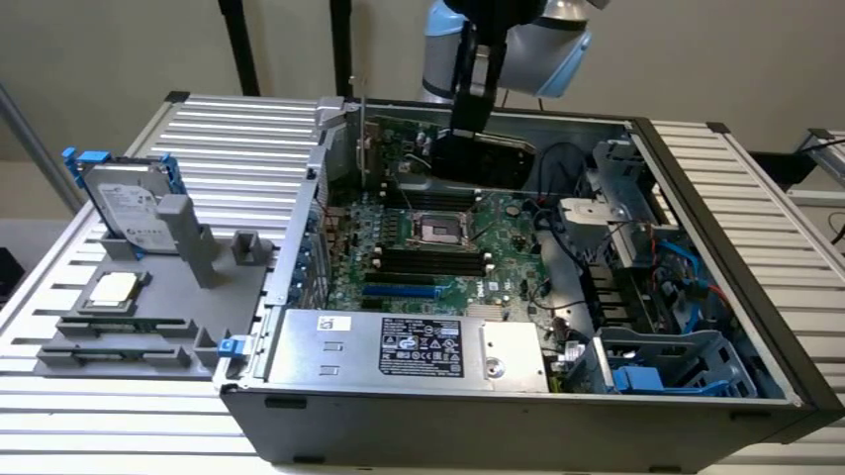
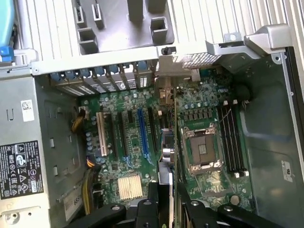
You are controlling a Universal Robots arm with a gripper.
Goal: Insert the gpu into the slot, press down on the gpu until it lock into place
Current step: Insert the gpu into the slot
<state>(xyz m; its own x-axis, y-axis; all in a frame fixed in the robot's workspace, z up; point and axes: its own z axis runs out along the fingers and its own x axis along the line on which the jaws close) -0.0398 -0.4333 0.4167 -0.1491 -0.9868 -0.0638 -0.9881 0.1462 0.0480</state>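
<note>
Wrist view looks down past the gripper [image 2: 167, 202], whose fingers clasp the gpu [image 2: 166, 142] by its upper edge, the card seen edge-on above the motherboard [image 2: 116, 166]. The card hangs just beside the slot [image 2: 141, 135], toward the processor socket [image 2: 202, 149], with a black connector strip [image 2: 153, 128] between card and slot. A straight descent from here would likely put its lower edge on the wrong strip or on bare board. In the exterior view the card stands upright in the grip, its silver bracket [image 1: 359, 134] close to the case wall [image 1: 321, 163]. That bracket could snag there and tip the card. Pressing on a tilted or unseated card risks bent contacts or a slipped hold.
</note>
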